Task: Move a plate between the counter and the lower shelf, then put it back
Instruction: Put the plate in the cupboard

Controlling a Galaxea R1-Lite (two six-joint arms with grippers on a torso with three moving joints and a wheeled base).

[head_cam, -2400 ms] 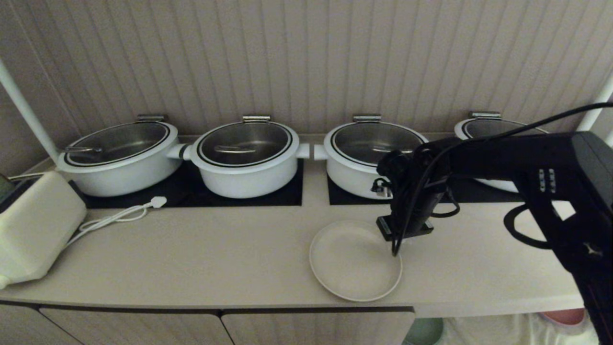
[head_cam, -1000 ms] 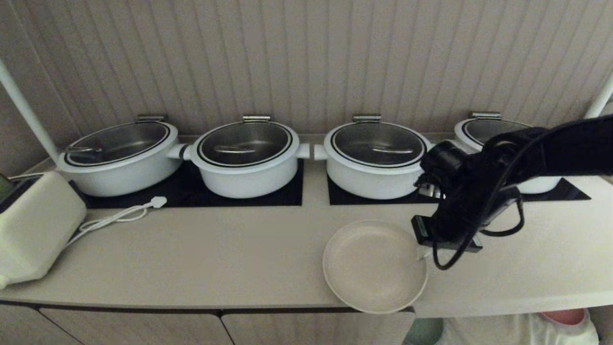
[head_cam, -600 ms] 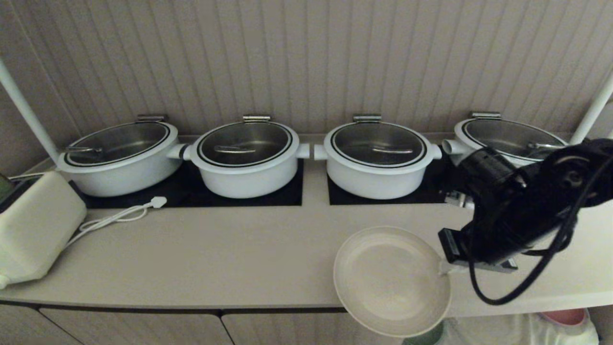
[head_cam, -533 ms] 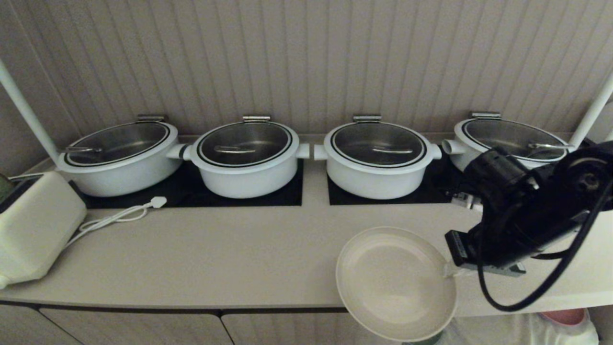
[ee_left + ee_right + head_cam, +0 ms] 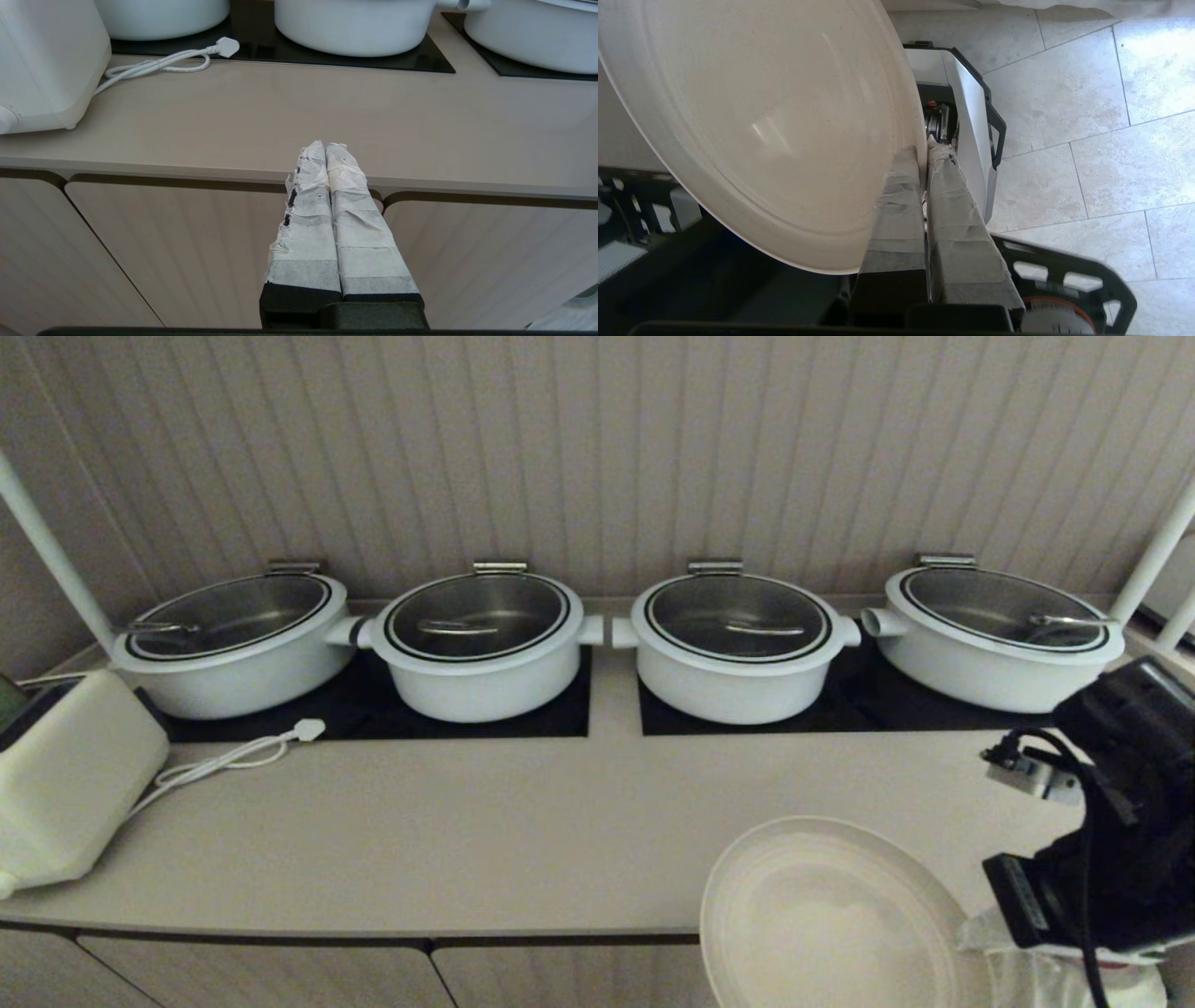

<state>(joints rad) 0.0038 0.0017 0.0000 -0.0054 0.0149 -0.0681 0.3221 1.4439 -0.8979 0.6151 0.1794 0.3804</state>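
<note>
Pinching plate (image 5: 761, 126) rim w/ right gripper (image 5: 926, 148), off counter (image 5: 467, 821) front edge, left gripper (image 5: 325, 148) pressed together, idle

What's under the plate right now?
Nothing supports the plate: the right gripper grips its rim, clear of the counter. Beyond it show floor tiles and the robot's base; the rest is covered.

The right arm (image 5: 1130, 821) is black, boxy, with looping black cables. Both grippers' fingers (image 5: 331, 219) are wrapped in wrinkled white tape over black bases. The robot's base (image 5: 966, 135) is grey-white with black trim.
</note>
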